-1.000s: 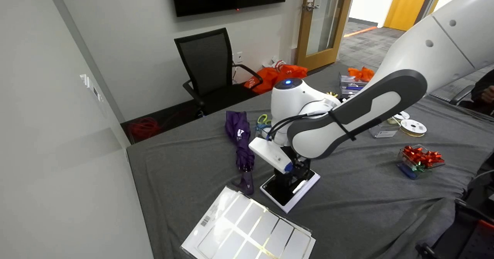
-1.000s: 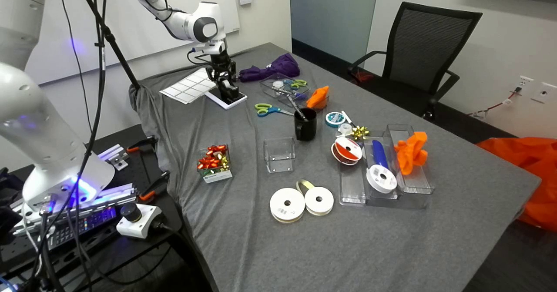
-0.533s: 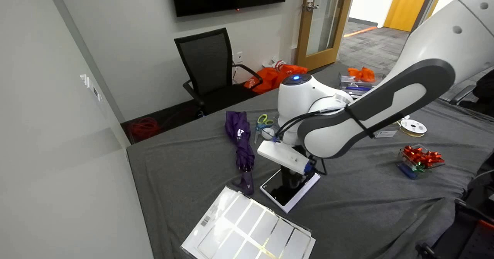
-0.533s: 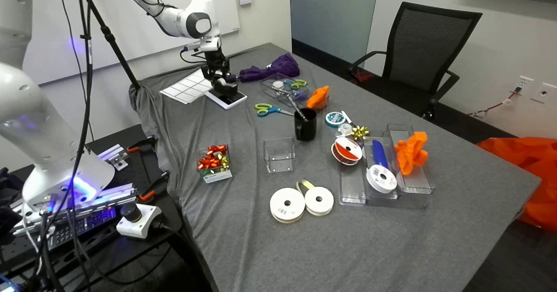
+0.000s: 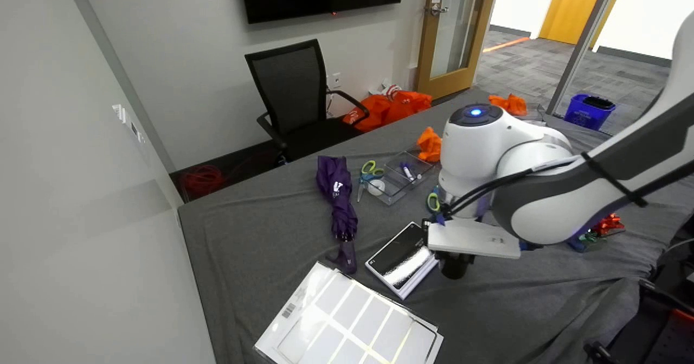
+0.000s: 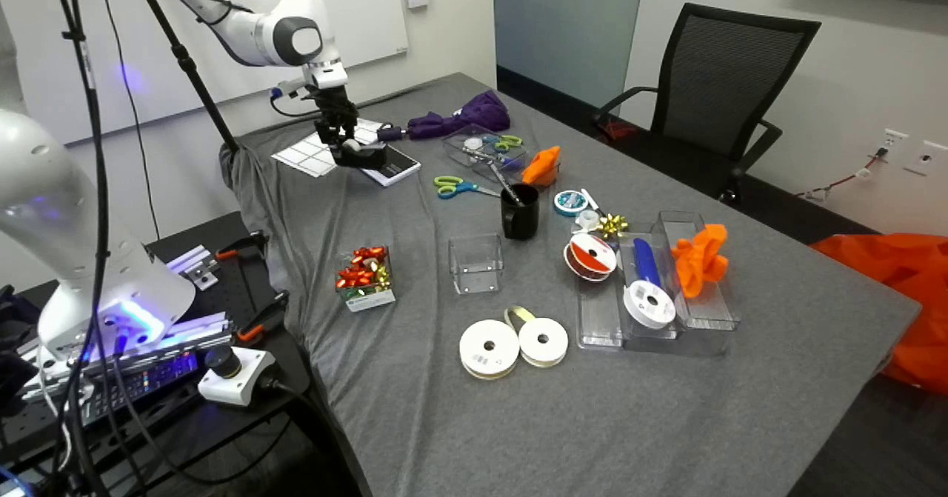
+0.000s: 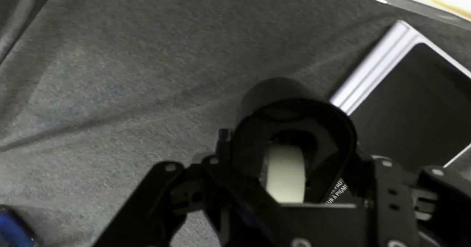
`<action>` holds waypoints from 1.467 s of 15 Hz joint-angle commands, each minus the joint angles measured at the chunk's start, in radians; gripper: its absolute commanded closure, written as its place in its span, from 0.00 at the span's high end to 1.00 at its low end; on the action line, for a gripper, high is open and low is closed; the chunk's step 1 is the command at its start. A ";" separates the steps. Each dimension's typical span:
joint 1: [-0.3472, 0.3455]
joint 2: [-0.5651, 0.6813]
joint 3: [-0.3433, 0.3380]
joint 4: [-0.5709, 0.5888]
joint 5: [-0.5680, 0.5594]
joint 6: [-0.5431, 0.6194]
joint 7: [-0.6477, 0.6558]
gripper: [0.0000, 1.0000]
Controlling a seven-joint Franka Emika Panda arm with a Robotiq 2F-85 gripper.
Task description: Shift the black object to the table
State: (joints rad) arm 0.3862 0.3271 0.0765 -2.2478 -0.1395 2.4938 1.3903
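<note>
The black object (image 6: 363,157) is a chunky black tape dispenser with a pale roll inside, best seen in the wrist view (image 7: 254,118). My gripper (image 6: 338,140) is shut around it, one finger on each side in the wrist view (image 7: 294,155). The object's lower end shows in an exterior view (image 5: 454,267), with the wrist's white housing hiding most of the fingers. It appears held above the grey cloth of the table (image 6: 666,415), beside the slab's edge. Its exact height over the cloth is hard to tell.
The white-edged dark slab (image 5: 404,256) lies beside the gripper. The white label sheets (image 5: 352,320) and purple umbrella (image 5: 337,201) lie near it. Scissors (image 6: 459,187), a black cup (image 6: 520,215), a clear bin (image 6: 475,264) and a box of bows (image 6: 366,278) stand farther along the table.
My gripper has carried the black object off the slab and sideways, toward the robot base side. The slab's dark face is now largely uncovered; the slab has not moved.
</note>
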 commanded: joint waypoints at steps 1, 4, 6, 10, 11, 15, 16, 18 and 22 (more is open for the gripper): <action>-0.040 -0.151 0.025 -0.216 -0.045 0.108 -0.162 0.44; -0.067 -0.210 0.024 -0.349 -0.068 0.209 -0.314 0.44; -0.088 -0.231 0.021 -0.423 -0.076 0.287 -0.424 0.44; -0.122 -0.245 0.009 -0.519 -0.075 0.384 -0.625 0.44; -0.127 -0.244 0.006 -0.534 -0.074 0.400 -0.660 0.44; -0.138 -0.243 -0.005 -0.567 -0.079 0.430 -0.748 0.44; -0.139 -0.211 -0.005 -0.527 -0.087 0.420 -0.757 0.44; -0.139 -0.206 -0.023 -0.526 -0.113 0.425 -0.770 0.44; -0.129 -0.219 -0.074 -0.539 -0.223 0.428 -0.747 0.98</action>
State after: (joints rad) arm 0.2632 0.1293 0.0341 -2.7707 -0.2933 2.9061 0.6499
